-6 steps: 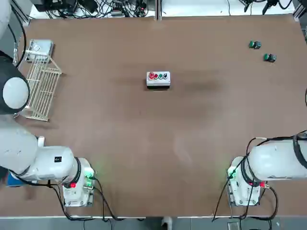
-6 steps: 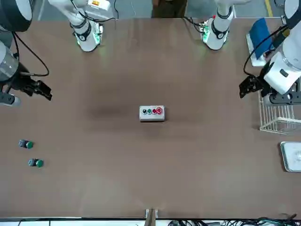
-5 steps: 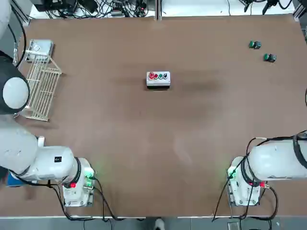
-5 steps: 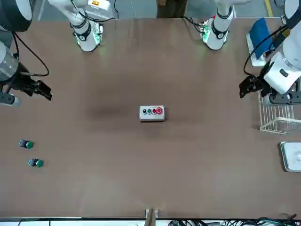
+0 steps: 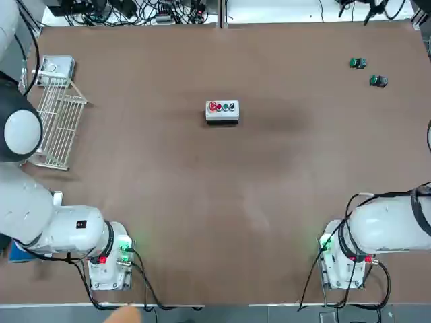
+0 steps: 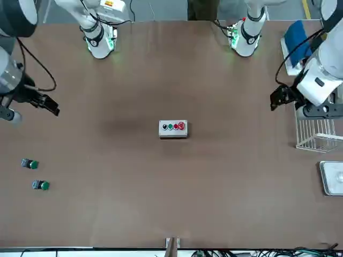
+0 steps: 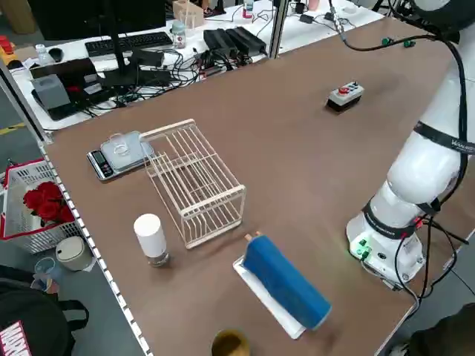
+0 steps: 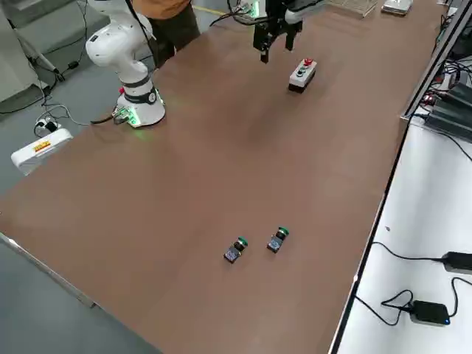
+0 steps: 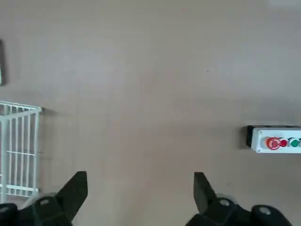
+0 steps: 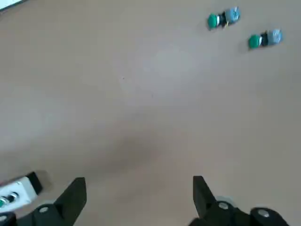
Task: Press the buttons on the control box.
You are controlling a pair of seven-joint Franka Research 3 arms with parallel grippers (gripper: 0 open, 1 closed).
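Control box (image 5: pixel 222 117): upright on the worktop (image 5: pixel 202 175), toward the far side and near the middle between the two arms.
Buttons (image 6: pixel 173 126): four in a row on the box's top face, a larger red, a smaller red, a green and a dark one.
Left claw (image 9: pixel 141 175): released, fingers spread apart with nothing between them, above the worktop on the robot's left side, well apart from the box.
Right claw (image 10: pixel 140 179): released too, fingers wide and holding nothing, above the worktop on the robot's right side.
Wire rack (image 7: pixel 197 185): white, open-barred, on the worktop at the robot's left; the left arm hides part of it in the front view.
Basket (image 7: pixel 16 178): white with red trim, beside the worktop at a lower level, red flowers (image 7: pixel 49 202) inside.
Cup (image 7: pixel 231 344): brownish, cut off by the left side view's lower edge; its contents cannot be made out.
Clear container (image 7: pixel 125 150): on a small scale (image 7: pixel 104 166) beside the rack; contents too indistinct to tell.
Loose buttons (image 8: pixel 256 248): two, green-capped, lying apart on the robot's right.
Person: a hand (image 5: pixel 124 315) is cut off at the top view's near edge; dark trousers (image 6: pixel 202 9) show in the front view.
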